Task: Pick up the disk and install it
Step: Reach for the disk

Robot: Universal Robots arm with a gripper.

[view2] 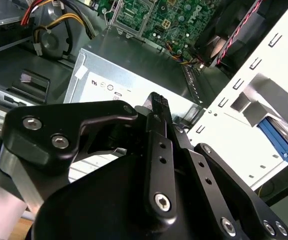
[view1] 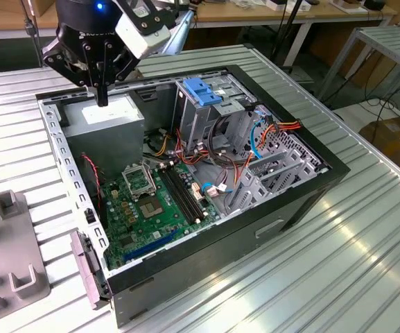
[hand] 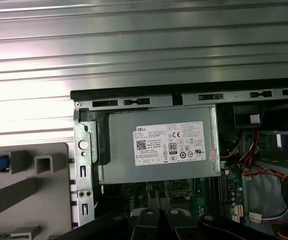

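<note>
Across the ribbed metal surface (view1: 366, 229) sits an open case (view1: 303, 198). The claw (view1: 102, 99) hangs over its power supply (hand: 158, 145), closed and empty. With no disk held, installation looks unfinished.

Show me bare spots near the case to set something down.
The table is bare at the exterior view's right of the case, out to its edge. Crowded: cables around the drive cage inside; a grey tray at the view's left.

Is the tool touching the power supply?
Cannot tell. In the exterior view the tool overlaps the power supply; no view plainly shows contact or a gap.
</note>
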